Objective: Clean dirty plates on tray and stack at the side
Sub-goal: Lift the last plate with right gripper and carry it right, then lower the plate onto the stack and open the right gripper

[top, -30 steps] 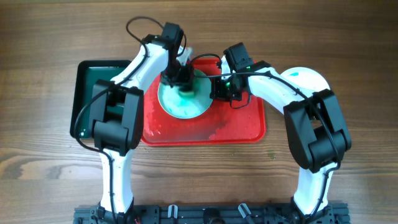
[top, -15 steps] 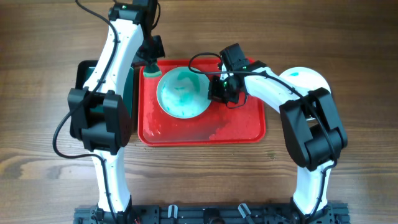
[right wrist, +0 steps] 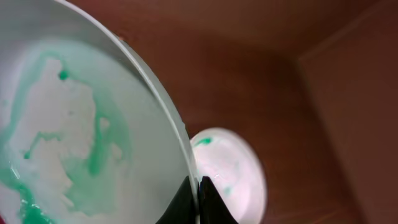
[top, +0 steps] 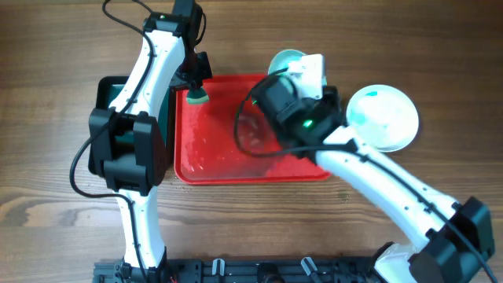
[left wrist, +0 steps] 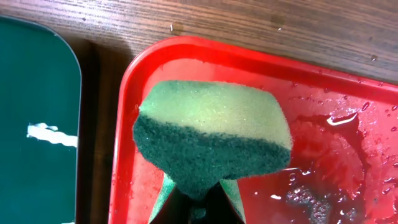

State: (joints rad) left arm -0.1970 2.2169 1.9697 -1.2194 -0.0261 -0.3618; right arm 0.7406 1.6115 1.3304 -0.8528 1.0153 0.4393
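The green-smeared plate (right wrist: 74, 124) was pinched by its rim in my right gripper (right wrist: 198, 199), jaws clamped tight, with the dish fanning up and left of them. Past the jaws, a second plate (right wrist: 227, 168) lay on the wooden table (top: 63, 47). My right arm stretched diagonally over the red tray (top: 212, 149). My left gripper (top: 194, 85), arm reached way out, squeezed a sponge (left wrist: 211, 134) just above the tray's corner.

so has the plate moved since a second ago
Yes: the plate, held in the right gripper, has left the middle of the tray and is now up at its far edge.
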